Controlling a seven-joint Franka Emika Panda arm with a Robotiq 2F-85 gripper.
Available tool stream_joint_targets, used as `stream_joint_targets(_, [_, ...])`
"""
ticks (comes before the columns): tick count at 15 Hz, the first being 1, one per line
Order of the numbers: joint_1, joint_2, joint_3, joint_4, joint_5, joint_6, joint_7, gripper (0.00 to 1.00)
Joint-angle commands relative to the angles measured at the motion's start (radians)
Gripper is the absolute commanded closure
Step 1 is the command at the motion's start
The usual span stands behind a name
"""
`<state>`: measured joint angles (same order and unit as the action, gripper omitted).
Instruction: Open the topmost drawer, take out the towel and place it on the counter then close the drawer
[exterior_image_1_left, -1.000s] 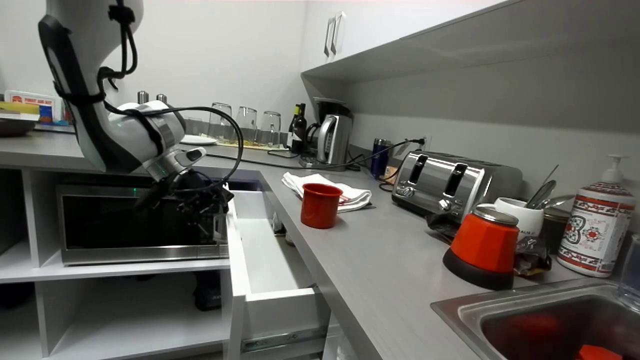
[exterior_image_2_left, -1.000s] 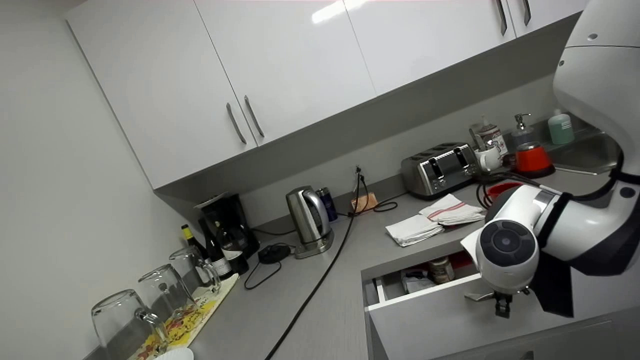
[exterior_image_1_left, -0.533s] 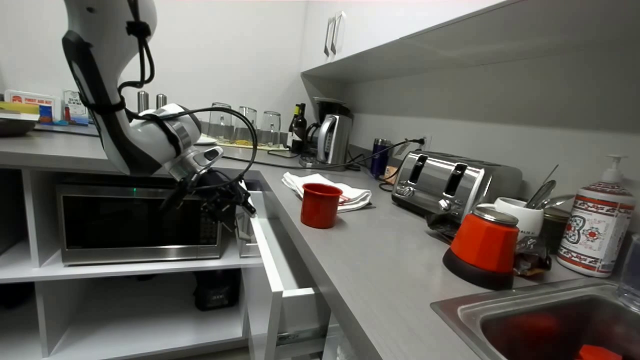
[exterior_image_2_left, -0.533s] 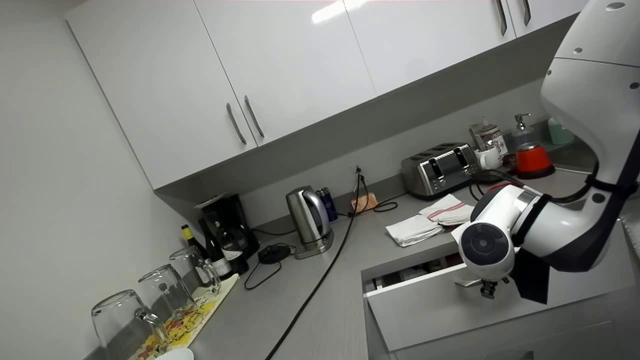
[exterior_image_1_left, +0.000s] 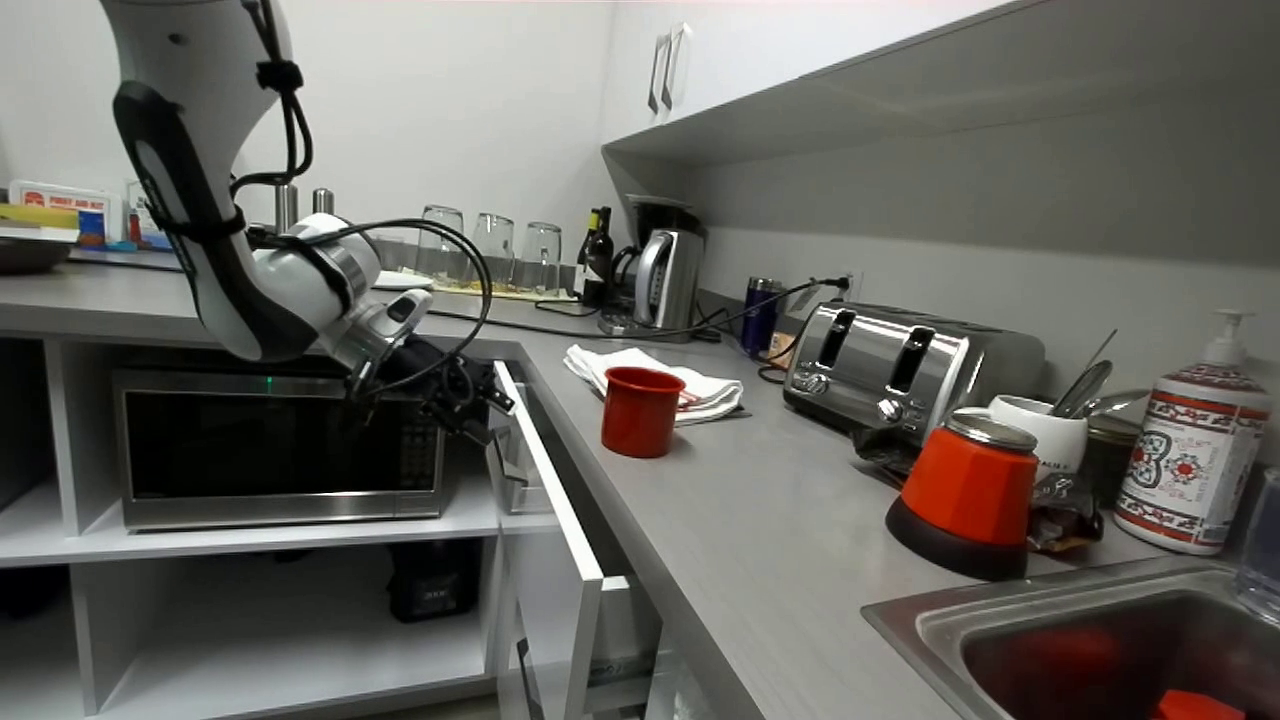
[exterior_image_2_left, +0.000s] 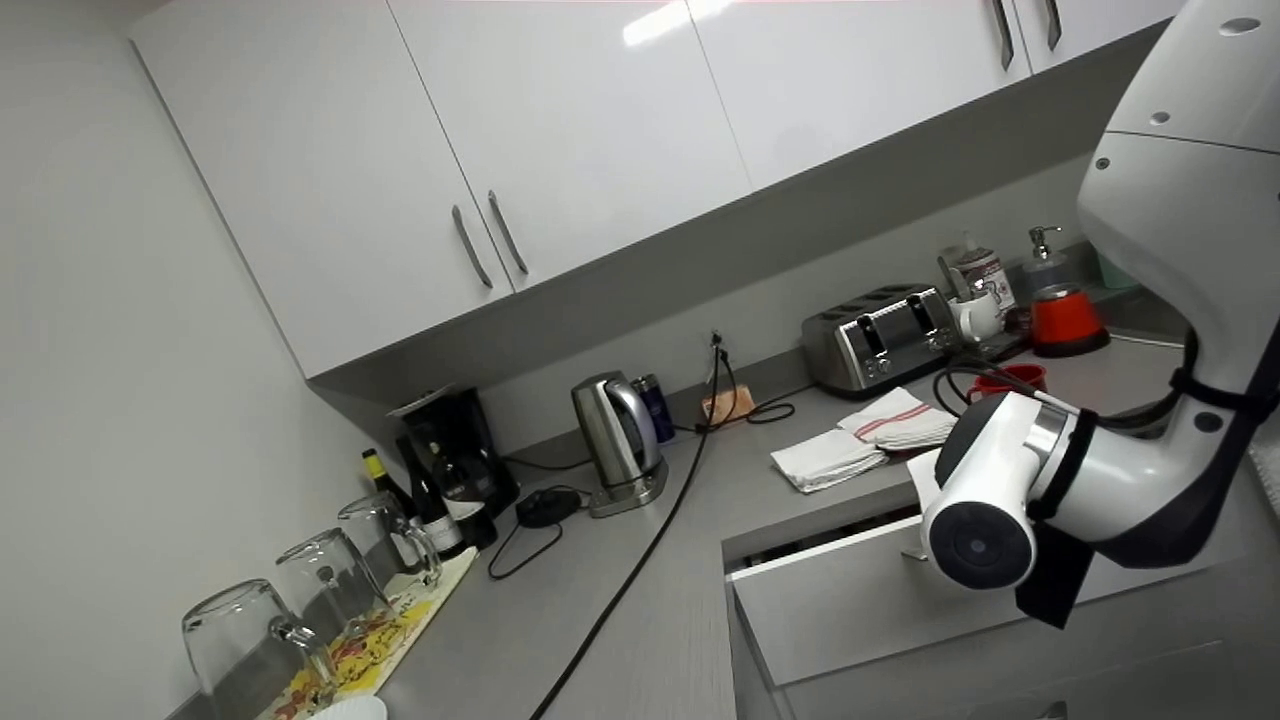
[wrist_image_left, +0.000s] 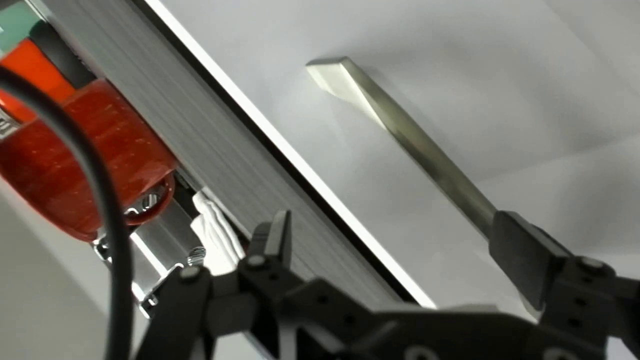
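Observation:
The topmost drawer is open by a narrow gap; its front also shows in an exterior view and the wrist view. My gripper is at the outside of the drawer front. In the wrist view the gripper has its fingers wide apart with nothing between them; the right finger overlaps the silver handle, contact unclear. The towel, white with red stripes, lies folded on the counter beside a plain white folded cloth. The drawer's inside is mostly hidden.
A red cup stands near the counter edge, with a toaster behind it. A kettle and glass mugs are on the counter. A microwave sits on a shelf by the arm. A black cable crosses the counter.
The drawer has moved inward under the counter, and its gap has narrowed. My gripper moved toward the counter with it, then the arm shifted slightly back. The cloths and cup have not moved.

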<state>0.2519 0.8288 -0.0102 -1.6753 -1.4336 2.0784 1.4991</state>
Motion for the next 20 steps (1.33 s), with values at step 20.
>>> stream_joint_targets(20, [-0.009,0.247,0.023,0.278,-0.024,-0.305,0.046,0.00])
